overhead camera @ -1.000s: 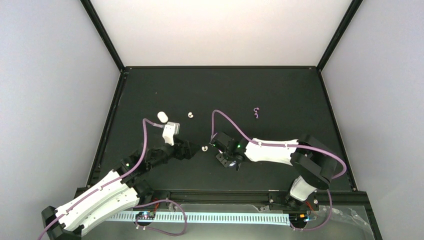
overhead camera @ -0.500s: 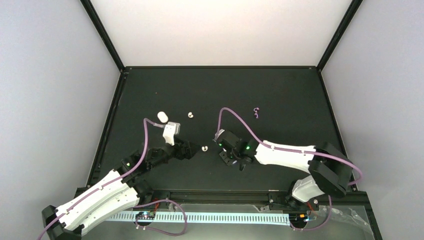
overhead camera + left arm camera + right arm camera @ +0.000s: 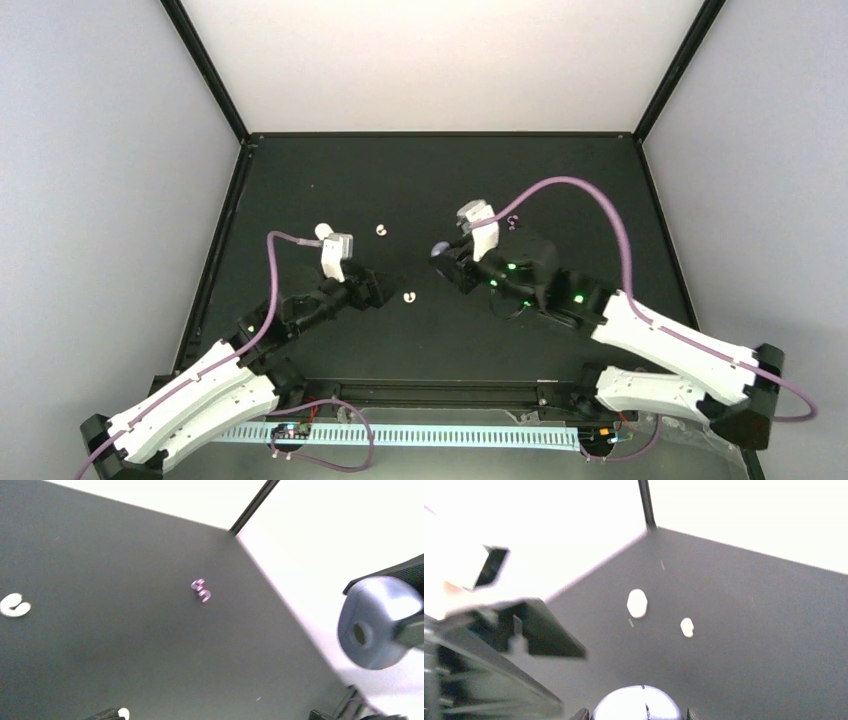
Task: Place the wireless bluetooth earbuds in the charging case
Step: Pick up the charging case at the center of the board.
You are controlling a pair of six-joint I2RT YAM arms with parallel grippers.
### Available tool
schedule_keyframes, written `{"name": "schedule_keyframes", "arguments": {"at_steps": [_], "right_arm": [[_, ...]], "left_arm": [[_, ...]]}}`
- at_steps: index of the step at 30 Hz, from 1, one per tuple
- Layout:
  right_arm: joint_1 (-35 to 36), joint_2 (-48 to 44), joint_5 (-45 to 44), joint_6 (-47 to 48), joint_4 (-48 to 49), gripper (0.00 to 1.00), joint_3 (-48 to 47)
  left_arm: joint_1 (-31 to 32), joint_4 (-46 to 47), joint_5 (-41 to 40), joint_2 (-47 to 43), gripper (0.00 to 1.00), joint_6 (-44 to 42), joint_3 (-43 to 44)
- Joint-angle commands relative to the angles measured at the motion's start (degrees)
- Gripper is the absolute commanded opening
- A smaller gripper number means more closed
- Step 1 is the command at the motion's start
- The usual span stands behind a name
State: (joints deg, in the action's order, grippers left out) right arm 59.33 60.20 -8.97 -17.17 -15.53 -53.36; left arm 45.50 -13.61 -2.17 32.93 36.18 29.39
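My right gripper (image 3: 443,258) is shut on a rounded lilac-grey charging case (image 3: 438,249) and holds it above the mat; the case fills the bottom of the right wrist view (image 3: 638,704) and shows at the right of the left wrist view (image 3: 377,622). My left gripper (image 3: 378,290) is open and empty, low over the mat. One white earbud (image 3: 408,296) lies just in front of it, by its left fingertip (image 3: 107,714). A second white earbud (image 3: 380,229) lies farther back (image 3: 15,605). Two lilac earbuds (image 3: 513,223) lie together behind the right wrist (image 3: 201,590).
A white oval case (image 3: 323,233) lies at the back left beside the left wrist camera; it also shows in the right wrist view (image 3: 637,603) next to the white earbud (image 3: 686,627). The black mat (image 3: 420,180) is bounded by a raised black frame and white walls.
My right arm has swung out and risen, carrying the lilac-grey case from low at the table's middle toward the back. My left gripper has barely shifted.
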Motion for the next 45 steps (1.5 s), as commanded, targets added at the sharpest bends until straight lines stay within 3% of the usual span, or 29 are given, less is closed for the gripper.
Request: {"name": "schedule_keyframes", "arguments": {"at_steps": [1, 11, 17, 21, 32, 45], "right_arm": [[-0.3, -6.3, 3.8, 0.9, 8.8, 0.29, -3.6], [-0.3, -18.2, 14.6, 1.7, 23.7, 0.29, -3.6], [-0.3, -20.3, 16.6, 2.5, 28.7, 0.30, -2.6], [-0.3, -19.9, 17.6, 2.3, 32.1, 0.30, -1.3], [-0.3, -18.2, 19.5, 2.4, 39.4, 0.29, 0.9], [-0.3, -17.3, 20.9, 1.2, 44.5, 0.29, 2.3]], "left_arm": [[-0.1, 12.4, 4.1, -0.8, 0.99, 4.2, 4.5], [-2.5, 49.0, 19.5, 8.4, 0.99, 22.3, 8.2], [-2.4, 68.6, 25.1, 17.9, 0.99, 39.7, 9.6], [-1.6, 75.0, 28.9, 24.1, 0.99, 47.3, 11.5], [2.5, 97.0, 28.8, 38.2, 0.94, 61.8, 13.1], [5.1, 106.5, 28.5, 44.2, 0.84, 65.7, 16.9]]}}
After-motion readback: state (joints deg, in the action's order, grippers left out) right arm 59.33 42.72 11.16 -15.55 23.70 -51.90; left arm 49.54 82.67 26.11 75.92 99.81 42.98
